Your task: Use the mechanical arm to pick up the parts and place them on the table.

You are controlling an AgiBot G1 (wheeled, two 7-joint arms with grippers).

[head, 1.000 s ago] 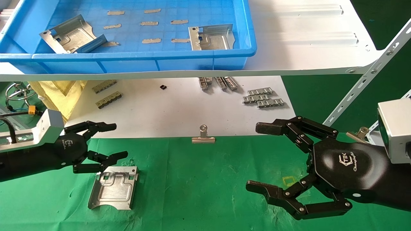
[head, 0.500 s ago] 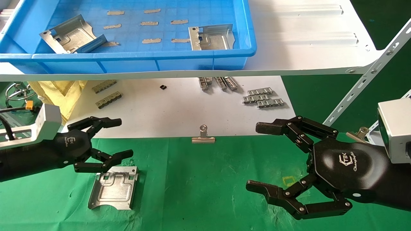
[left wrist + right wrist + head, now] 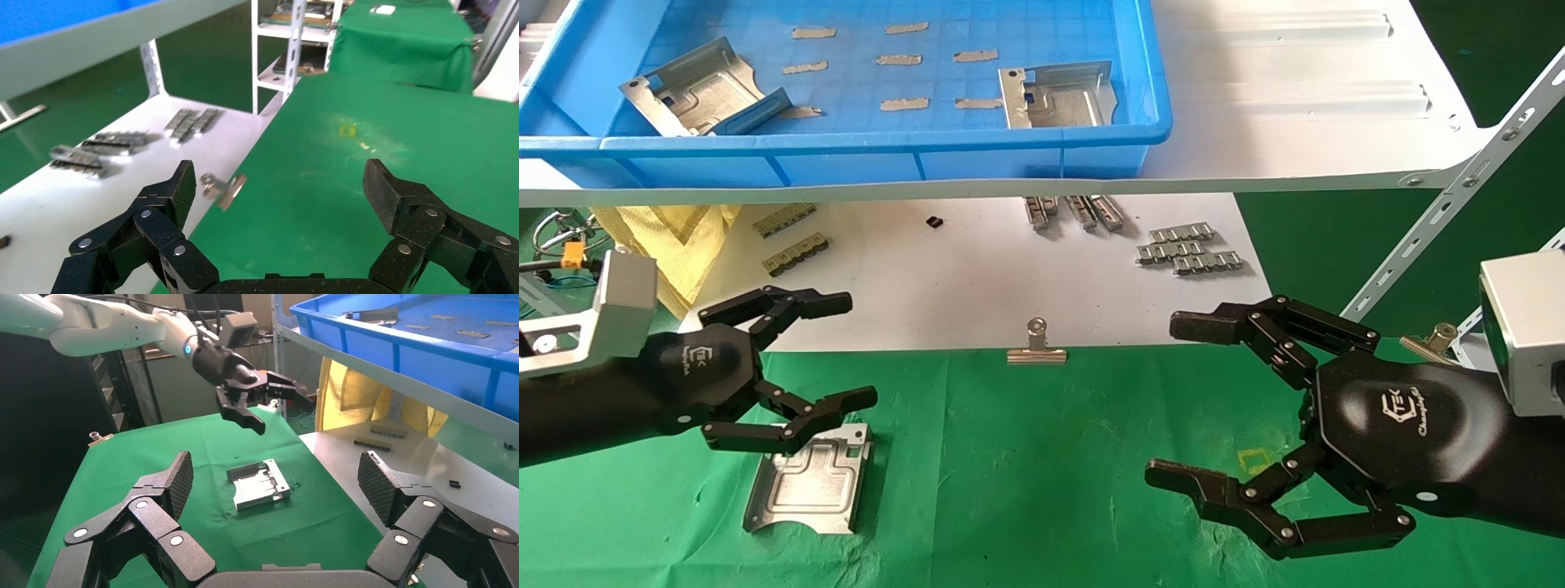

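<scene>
One silver part [image 3: 809, 480] lies flat on the green table [image 3: 1026, 457] at the front left; it also shows in the right wrist view [image 3: 258, 485]. My left gripper [image 3: 846, 351] hangs open and empty high above that part's far edge, raised off the cloth, and it shows in the right wrist view [image 3: 269, 401] as well. Its wrist view shows green cloth [image 3: 343, 184], a binder clip and the edge of a white sheet between its fingertips [image 3: 382, 190]. Two more silver parts [image 3: 700, 88] [image 3: 1058, 95] lie in the blue bin [image 3: 846, 151]. My right gripper [image 3: 1181, 400] is open and empty over the table's right side.
The blue bin stands on a white shelf [image 3: 1295, 98] above a white sheet [image 3: 977, 278] with grey ribbed strips [image 3: 1189, 249]. A silver binder clip [image 3: 1036, 347] sits at the sheet's front edge. A yellow cloth [image 3: 674, 237] lies at the left. A slotted shelf brace [image 3: 1451, 204] slants at the right.
My left gripper has moved right and slightly up, away from the part lying on the green cloth, staying open. The part and the right arm have not moved.
</scene>
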